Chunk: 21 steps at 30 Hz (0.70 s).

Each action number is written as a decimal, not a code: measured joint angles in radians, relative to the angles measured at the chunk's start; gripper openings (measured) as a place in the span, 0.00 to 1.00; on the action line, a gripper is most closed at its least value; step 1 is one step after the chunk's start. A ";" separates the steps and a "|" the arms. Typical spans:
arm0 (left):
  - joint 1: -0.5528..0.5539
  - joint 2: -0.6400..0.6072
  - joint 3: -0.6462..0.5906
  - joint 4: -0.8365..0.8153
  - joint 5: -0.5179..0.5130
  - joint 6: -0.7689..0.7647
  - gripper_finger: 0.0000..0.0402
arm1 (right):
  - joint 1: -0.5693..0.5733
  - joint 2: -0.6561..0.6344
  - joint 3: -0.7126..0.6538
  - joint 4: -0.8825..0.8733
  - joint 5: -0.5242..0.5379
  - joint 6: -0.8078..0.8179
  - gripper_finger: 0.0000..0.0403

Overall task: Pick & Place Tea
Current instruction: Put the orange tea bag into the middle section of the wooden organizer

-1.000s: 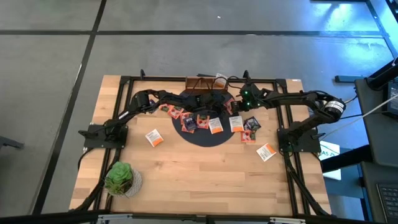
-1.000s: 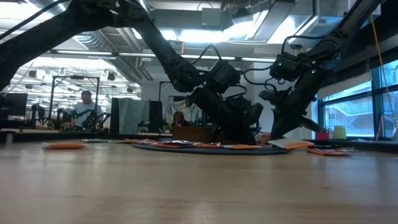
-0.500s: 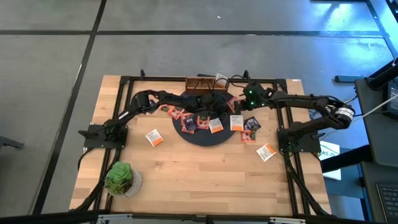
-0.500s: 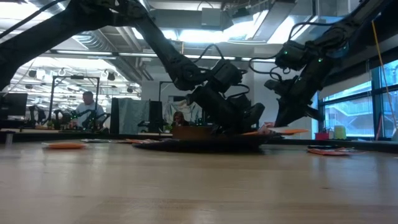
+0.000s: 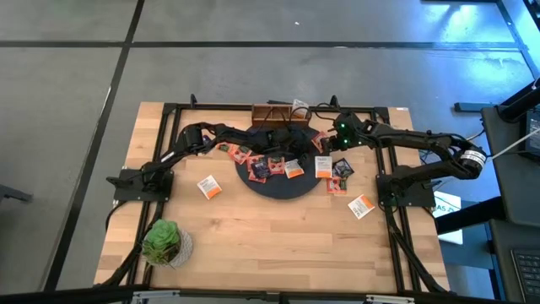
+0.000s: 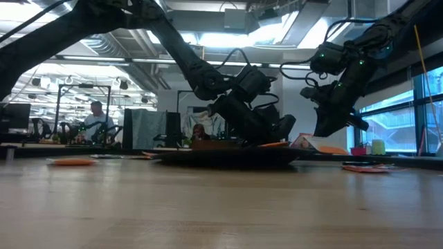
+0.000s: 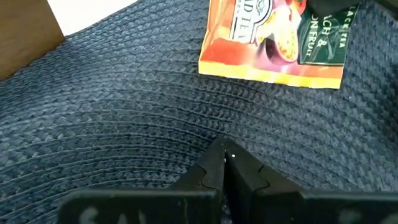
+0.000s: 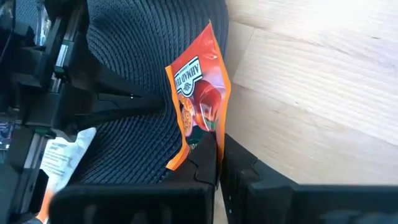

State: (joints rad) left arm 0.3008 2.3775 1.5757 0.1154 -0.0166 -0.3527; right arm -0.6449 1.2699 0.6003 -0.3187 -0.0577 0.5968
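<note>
Both arms crowd the far half of the black round mat [image 5: 278, 173], where tea packets [image 5: 272, 163] lie close together and leave much bare weave. A wooden box [image 5: 277, 112] blocks the far edge. The near half of the counter [image 5: 278, 245] lies open, save a potted plant [image 5: 162, 241] at the near left and stray packets [image 5: 208, 187] beside the mat.

left arm: reached from the table's left side toward the middle of the far edge, forearm low
left gripper [image 7: 224, 163]: fingers pressed together, nothing between them
right arm: stretched from the right side toward the centre, wrist raised
right gripper [image 8: 217, 149]: fingers clamped on the corner of an orange tea packet [image 8: 198, 93]
</note>
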 joint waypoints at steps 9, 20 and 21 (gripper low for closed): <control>0.000 -0.001 0.000 -0.010 -0.007 0.019 0.01 | 0.000 -0.021 0.000 -0.020 0.004 -0.007 0.03; 0.000 -0.001 -0.001 -0.008 -0.001 -0.004 0.01 | 0.000 -0.021 0.000 0.002 -0.010 -0.022 0.04; 0.001 -0.001 -0.001 -0.008 0.000 -0.004 0.01 | 0.000 -0.021 0.000 0.003 -0.010 -0.026 0.05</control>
State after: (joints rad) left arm 0.3016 2.3764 1.5749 0.1078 -0.0170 -0.3565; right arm -0.6445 1.2488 0.6003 -0.3153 -0.0677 0.5709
